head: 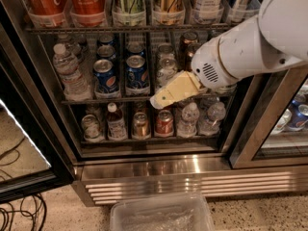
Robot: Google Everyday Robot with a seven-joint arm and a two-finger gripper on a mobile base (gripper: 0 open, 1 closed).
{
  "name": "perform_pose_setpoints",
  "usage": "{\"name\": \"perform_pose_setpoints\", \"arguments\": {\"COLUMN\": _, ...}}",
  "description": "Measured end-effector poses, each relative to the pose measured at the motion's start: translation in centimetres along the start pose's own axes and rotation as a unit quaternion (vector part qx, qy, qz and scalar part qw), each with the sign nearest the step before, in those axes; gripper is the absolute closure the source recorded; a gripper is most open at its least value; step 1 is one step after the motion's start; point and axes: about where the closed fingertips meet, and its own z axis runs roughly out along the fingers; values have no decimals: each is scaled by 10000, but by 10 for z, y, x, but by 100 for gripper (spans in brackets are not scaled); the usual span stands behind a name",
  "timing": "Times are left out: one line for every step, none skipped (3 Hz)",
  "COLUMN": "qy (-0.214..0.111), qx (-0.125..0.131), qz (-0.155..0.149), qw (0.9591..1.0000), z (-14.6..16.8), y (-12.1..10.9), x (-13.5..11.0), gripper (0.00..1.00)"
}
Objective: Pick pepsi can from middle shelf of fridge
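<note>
In the single camera view, the fridge [154, 170] stands open and the white arm reaches in from the right, with the gripper [158, 100] at the front rail of the middle shelf [91, 100], just below a row of silver cans [166, 70]. Whether the gripper is spread or pressed together cannot be told; it appears only as one cream wedge, and it holds nothing. Two blue cans stand upright side by side at the front of that shelf. The nearer one, taken here as the pepsi can [137, 75], is just left of and slightly above the gripper tip, with its twin [106, 76] further left beside a water bottle [67, 73]. The step in hand looks like the approach, with no contact yet. The next move likely calls for lifting the tip clear of the rail, shifting left to line up with the can's body, and keeping off the silver cans close by.
</note>
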Motion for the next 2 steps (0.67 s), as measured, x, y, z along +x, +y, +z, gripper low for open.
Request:
{"name": "perform_pose_setpoints", "arguments": {"qy": -46, "qx": -240, "qz": 43, "qw": 9997, "z": 30, "y": 26, "x": -3, "gripper": 0}}
{"name": "perform_pose_setpoints", "arguments": {"qy": -316, "qx": -466, "qz": 41, "qw": 9984, "z": 67, "y": 63, "x": -13, "gripper": 0}}
